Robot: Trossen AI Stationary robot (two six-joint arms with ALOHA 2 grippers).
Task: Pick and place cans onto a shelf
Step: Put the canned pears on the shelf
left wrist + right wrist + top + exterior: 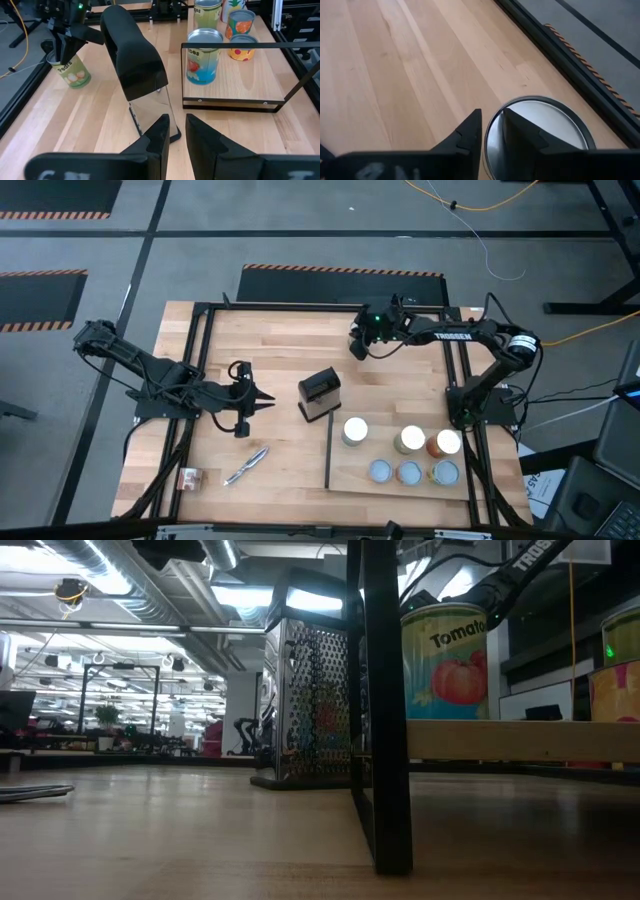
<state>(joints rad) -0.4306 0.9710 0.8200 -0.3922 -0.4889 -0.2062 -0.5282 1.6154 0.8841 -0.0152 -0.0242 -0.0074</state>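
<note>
From above, your right gripper (358, 346) is closing on the pears can (70, 70) by its rim, beyond the shelf (400, 480). In its wrist view, that thin hold risks slipping. Left gripper (175, 131), narrow, idles.

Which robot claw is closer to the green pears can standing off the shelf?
The right claw. It sits right at the pears can, one finger over its rim, near the table's far edge. The left claw waits far off, beyond the black grater.
</note>
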